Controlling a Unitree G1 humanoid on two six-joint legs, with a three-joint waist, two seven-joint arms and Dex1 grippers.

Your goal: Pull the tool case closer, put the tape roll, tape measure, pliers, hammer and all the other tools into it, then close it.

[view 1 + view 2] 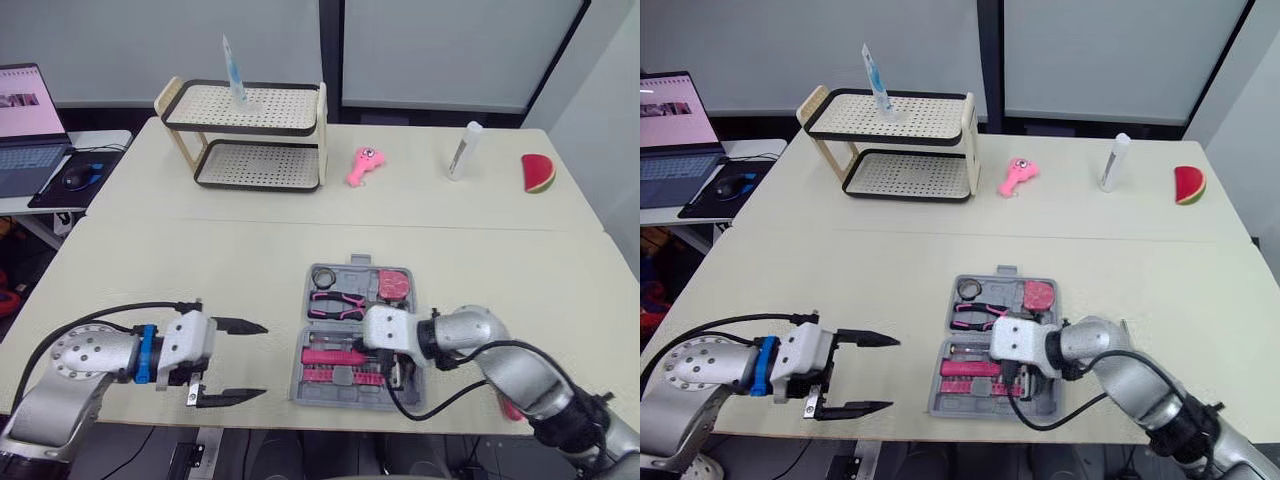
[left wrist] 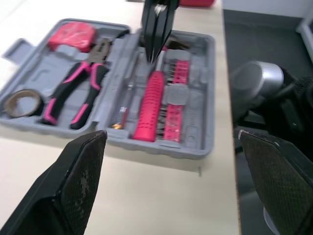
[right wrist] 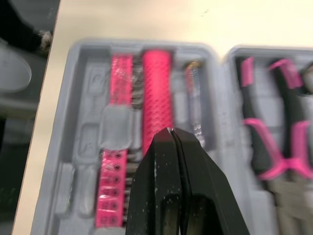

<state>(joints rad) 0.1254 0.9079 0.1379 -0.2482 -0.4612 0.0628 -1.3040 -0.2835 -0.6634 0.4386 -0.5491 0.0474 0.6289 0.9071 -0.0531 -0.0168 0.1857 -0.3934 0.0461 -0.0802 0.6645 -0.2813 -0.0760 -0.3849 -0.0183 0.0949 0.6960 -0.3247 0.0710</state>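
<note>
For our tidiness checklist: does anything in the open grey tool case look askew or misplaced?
Nothing stands out: pink-and-black pliers, dark tape roll, red tape measure and pink-handled hammer lie seated in slots of the grey plastic case.

A big pale table [image 1: 200, 260] holds 6 things. A thin line runs across its top from side to side. The gray tool case [image 2: 161, 149] lies open near the front edge, a bit right of the middle. At the far left stands a rack [image 1: 255, 165] with 2 shelves. To its right come a pink toy [image 1: 364, 165], a white tube [image 1: 463, 150] and a watermelon slice [image 1: 538, 172], all well apart. A small table [image 1: 100, 140] on the left holds a laptop [image 1: 28, 130] and a black mat [image 1: 60, 195].
</note>
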